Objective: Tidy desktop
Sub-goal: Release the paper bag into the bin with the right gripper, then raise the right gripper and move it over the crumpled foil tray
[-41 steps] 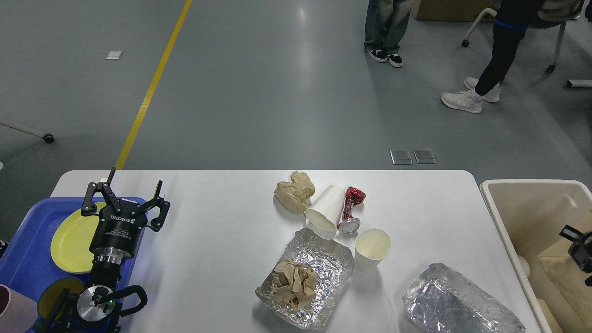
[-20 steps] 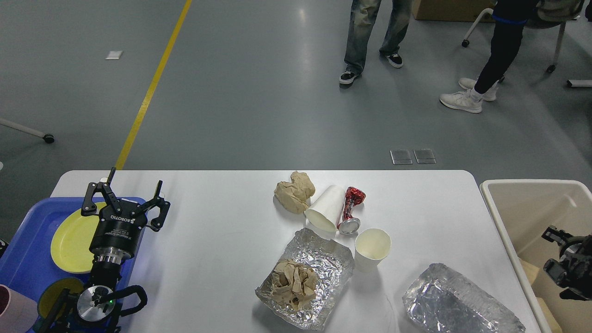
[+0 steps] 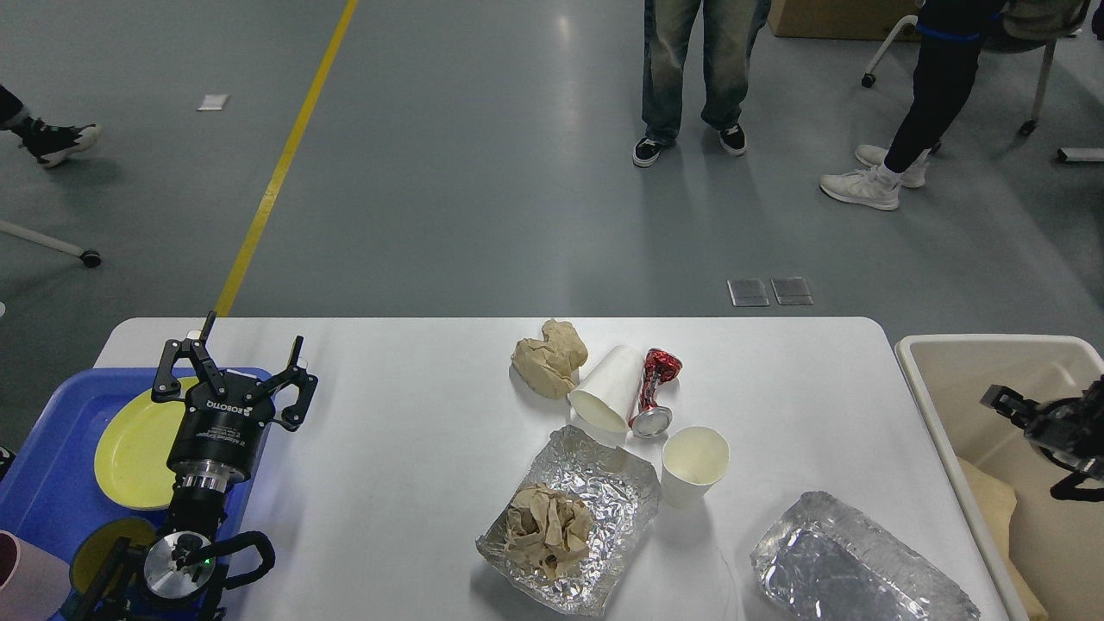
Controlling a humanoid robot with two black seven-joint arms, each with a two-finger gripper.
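White counter (image 3: 414,448) holds litter; left tool (image 3: 231,373) gapes wide, empty; right tool (image 3: 1026,414) over the bin (image 3: 940,414), state unclear. Next: grab a cup (image 3: 694,466).

Desktop (image 3: 414,448) left-centre open; cups (image 3: 606,388), foil trays (image 3: 569,517) crowd right-centre.

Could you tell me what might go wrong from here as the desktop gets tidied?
The tipped white paper cup lies against the crushed red can and beside the crumpled brown paper ball, so grasping one may roll the others. The upright white paper cup by the foil tray could topple.
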